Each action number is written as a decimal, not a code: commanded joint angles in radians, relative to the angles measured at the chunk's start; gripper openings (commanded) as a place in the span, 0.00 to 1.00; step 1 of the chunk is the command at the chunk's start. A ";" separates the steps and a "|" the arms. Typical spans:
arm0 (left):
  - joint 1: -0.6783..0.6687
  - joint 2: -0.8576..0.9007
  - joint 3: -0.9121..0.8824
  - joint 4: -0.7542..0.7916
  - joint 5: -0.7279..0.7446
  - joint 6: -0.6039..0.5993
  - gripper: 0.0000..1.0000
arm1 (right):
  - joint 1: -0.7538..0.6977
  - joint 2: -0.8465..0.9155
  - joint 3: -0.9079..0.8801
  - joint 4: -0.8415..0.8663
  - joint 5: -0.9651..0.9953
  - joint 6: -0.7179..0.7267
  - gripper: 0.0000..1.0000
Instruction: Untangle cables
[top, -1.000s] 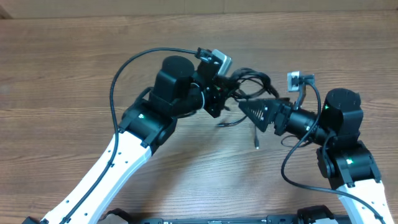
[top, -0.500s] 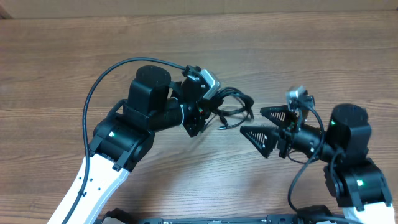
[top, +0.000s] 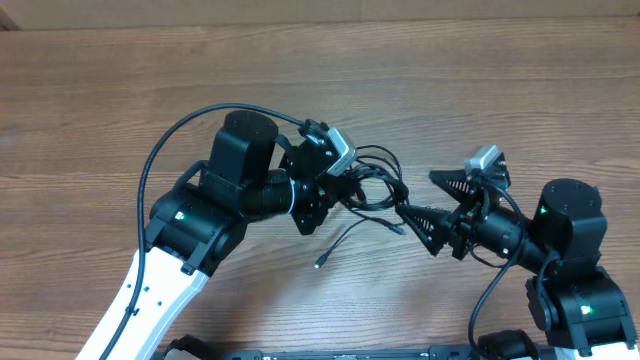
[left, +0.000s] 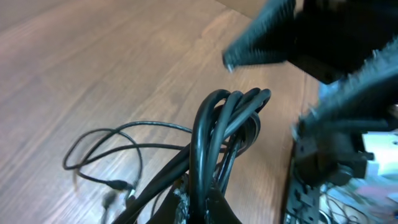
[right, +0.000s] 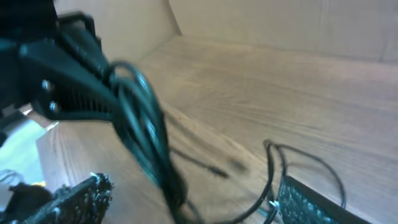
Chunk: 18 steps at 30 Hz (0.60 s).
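A bare wood-grain table (top: 500, 90) fills the frame, with a pale board wall (top: 300, 10) along the upper edge. At centre, the left gripper (top: 333, 190) is clamped on the cables (top: 378, 183), a bunch of looped black strands. One loose tail trails to a plug (top: 320, 263) at lower centre. The right gripper (top: 417, 193) stands wide apart just right of the bunch, gripping nothing. The likely risk is that its fingers close around several loops at once, so that pulling tightens the snarl or drags the bunch out of the left hold. The right wrist view is blurred, so I cannot tell which strand lies between the fingers.
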<state>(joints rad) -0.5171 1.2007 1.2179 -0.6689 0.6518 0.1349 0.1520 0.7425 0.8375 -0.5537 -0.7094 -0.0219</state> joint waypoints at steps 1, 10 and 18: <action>-0.021 0.013 0.008 0.000 0.072 0.015 0.04 | 0.004 -0.008 0.015 0.049 0.021 -0.014 0.79; -0.072 0.017 0.008 0.097 0.012 -0.150 0.04 | 0.004 -0.008 0.015 0.061 0.016 -0.013 0.59; -0.072 0.017 0.008 0.098 -0.012 -0.196 0.04 | 0.004 -0.008 0.015 0.059 0.017 -0.009 0.12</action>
<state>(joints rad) -0.5831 1.2160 1.2179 -0.5781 0.6495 -0.0212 0.1524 0.7422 0.8375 -0.4984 -0.7010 -0.0265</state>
